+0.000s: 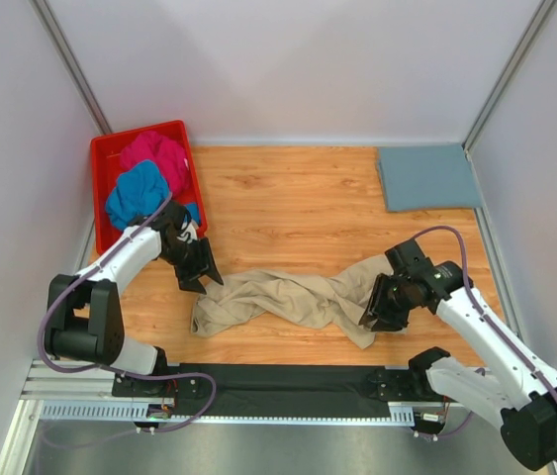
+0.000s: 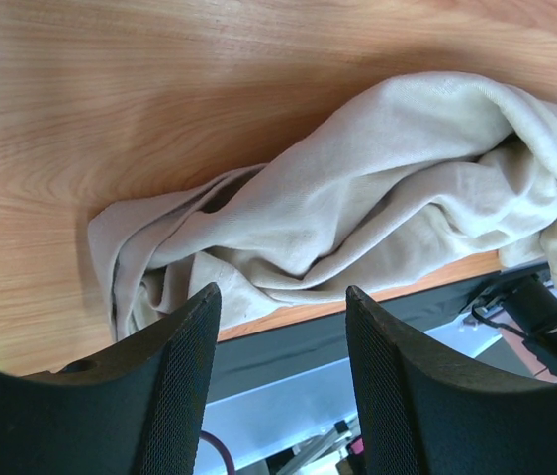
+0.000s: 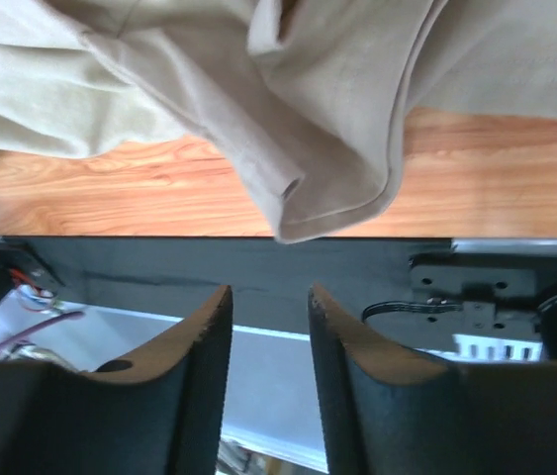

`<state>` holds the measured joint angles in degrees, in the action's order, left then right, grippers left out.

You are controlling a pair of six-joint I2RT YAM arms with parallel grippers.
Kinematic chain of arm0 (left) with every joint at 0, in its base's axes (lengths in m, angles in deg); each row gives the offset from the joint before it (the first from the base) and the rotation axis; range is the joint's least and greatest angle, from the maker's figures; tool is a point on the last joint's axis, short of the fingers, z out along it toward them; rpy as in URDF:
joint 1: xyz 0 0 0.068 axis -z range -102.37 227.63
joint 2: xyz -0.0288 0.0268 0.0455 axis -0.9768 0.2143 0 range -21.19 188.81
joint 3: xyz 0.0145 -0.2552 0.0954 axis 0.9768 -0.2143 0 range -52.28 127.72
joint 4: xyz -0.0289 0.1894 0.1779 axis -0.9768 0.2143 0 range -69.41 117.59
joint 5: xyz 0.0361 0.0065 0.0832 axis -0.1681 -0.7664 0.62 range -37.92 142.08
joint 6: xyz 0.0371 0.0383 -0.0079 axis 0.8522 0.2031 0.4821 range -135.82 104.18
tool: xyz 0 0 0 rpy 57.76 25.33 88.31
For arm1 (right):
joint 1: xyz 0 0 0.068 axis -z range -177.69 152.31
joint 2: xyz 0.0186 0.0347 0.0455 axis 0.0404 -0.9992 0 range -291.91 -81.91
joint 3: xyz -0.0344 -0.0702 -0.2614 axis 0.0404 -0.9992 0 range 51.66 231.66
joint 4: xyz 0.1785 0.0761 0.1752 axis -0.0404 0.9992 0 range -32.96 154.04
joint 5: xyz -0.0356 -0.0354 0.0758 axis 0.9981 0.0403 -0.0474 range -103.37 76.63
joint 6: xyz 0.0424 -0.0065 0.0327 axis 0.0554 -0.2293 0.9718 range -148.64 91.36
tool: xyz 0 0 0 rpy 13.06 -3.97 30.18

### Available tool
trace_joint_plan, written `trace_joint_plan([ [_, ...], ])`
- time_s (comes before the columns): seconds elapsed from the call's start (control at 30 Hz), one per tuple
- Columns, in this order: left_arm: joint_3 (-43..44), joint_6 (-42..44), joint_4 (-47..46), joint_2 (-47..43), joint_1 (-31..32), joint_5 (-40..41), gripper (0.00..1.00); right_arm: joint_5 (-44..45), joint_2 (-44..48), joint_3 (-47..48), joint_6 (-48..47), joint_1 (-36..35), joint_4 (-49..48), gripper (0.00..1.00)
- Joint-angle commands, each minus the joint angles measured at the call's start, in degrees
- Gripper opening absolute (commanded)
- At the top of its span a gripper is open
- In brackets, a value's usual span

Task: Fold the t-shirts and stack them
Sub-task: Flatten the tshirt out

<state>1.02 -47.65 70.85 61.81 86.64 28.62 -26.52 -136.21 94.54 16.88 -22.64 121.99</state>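
A beige t-shirt (image 1: 293, 297) lies crumpled in a long heap near the table's front edge; it also shows in the left wrist view (image 2: 377, 208) and the right wrist view (image 3: 288, 99). A grey-blue t-shirt (image 1: 428, 176) lies folded flat at the back right. A magenta t-shirt (image 1: 154, 151) and a bright blue t-shirt (image 1: 138, 196) sit bunched in the red bin (image 1: 105, 158). My left gripper (image 1: 197, 269) is open and empty just over the beige shirt's left end. My right gripper (image 1: 379, 315) is open and empty at the shirt's right end.
The red bin stands at the back left against the wall. A black strip (image 1: 288, 381) runs along the table's front edge with the arm bases. White walls close in the left, back and right sides.
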Motion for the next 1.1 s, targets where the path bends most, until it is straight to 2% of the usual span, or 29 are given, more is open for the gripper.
trace_joint_plan([
  [0.0,-0.13,-0.33,-0.6,0.4,-0.05,0.0,0.6,-0.49,3.15,4.58,5.61,-0.54,2.11,0.42],
  [0.13,0.23,0.02,-0.69,1.28,-0.05,-0.27,0.6,8.29,-0.08,6.52,8.53,-0.1,4.83,0.44],
  [0.23,0.14,0.63,-0.43,1.9,-0.05,-0.27,0.6,15.15,-4.3,7.93,7.31,2.26,7.3,0.37],
  [0.43,-0.56,2.3,0.45,0.94,-0.05,0.35,0.6,19.29,-10.82,9.42,8.88,10.25,5.62,0.34],
  [0.63,-0.65,2.83,1.59,-1.0,-0.05,1.23,0.6,16.93,-12.49,9.16,10.55,12.91,2.73,0.39],
  [0.77,-0.56,3.01,2.56,-1.44,-0.05,1.31,0.6,14.12,-13.28,5.04,11.78,13.08,-4.01,0.4],
  [1.07,-0.74,3.27,4.06,-3.55,-0.05,2.28,0.6,14.29,-18.47,1.69,12.05,13.17,-11.15,0.41],
])
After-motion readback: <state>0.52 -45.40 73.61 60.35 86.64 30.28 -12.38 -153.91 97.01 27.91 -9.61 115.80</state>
